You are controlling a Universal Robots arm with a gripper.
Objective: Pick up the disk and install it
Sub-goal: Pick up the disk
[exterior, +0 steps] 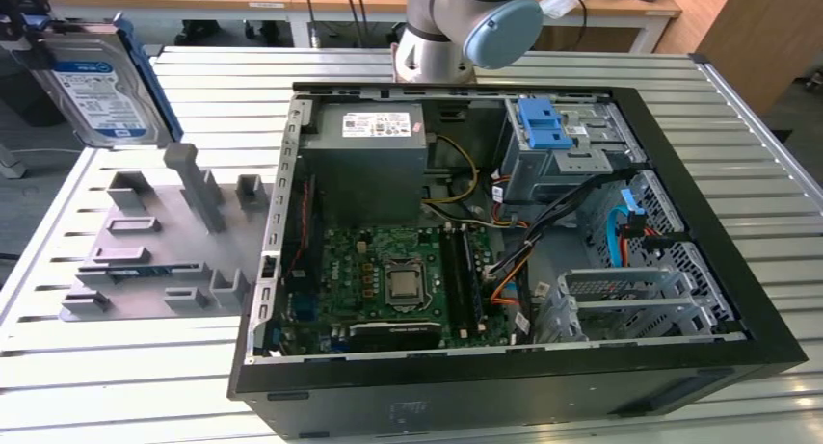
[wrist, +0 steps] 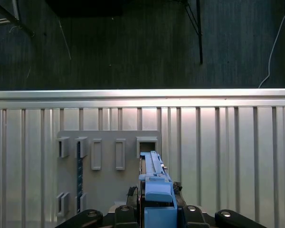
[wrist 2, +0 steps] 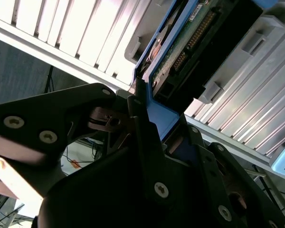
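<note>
- Upper left of the exterior view: the disk (exterior: 100,83) is up in the air, off the slatted metal table (exterior: 129,367).
- Its white-and-blue label faces that camera. The long axis runs steeply up and down, with the top end leaning toward the exterior view's left.
- In the second wrist view the gripper (wrist 2: 152,118) is clamped on the disk (wrist 2: 185,42), with a black finger (wrist 2: 141,137) pressed against the blue carrier frame (wrist 2: 159,114). The green circuit-board underside shows here, and the long axis runs away from the jaws.
- In the first wrist view the disk (wrist: 152,166) is edge-on, a thin blue-framed strip standing out from the gripper (wrist: 156,211). It points straight at the grey holder plate (wrist: 109,175) beyond, and its far end lines up with one of the plate's rectangular slots (wrist: 147,145).
- That plate (exterior: 148,261) lies flat on the table at the middle left of the exterior view, just beside the open computer case (exterior: 515,367).
- The disk is well apart from the case.
- Inside the case, the big grey box (exterior: 366,165) sits upper centre, the motherboard (exterior: 385,271) is below it, and the light-blue latch (exterior: 546,131) on its metal cage is upper right.
- The arm's (exterior: 469,25) base joint stands at top centre, behind the case.
</note>
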